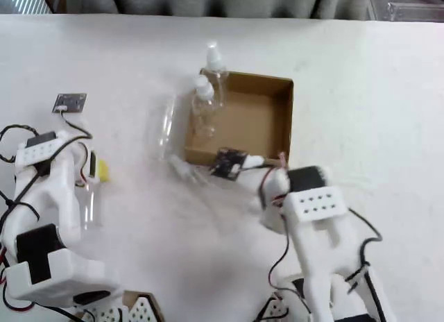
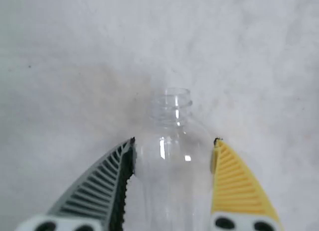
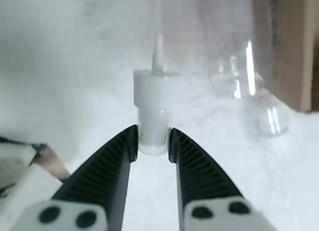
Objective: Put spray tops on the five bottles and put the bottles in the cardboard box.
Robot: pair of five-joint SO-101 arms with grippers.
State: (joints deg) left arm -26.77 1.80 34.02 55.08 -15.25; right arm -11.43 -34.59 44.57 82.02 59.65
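Bottle, uncapped, is being clamped by the left tool at the left of the surface, likely to steady its open neck, while the right tool is pinching a spray top by the near wall of the cardboard box, seemingly ready for fitting.

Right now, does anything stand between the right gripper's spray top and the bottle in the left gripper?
Nothing visible does. Between the spray top in the right gripper and the open bottle in the left gripper lies only table. The lying bottle beside the cardboard box is off that line.
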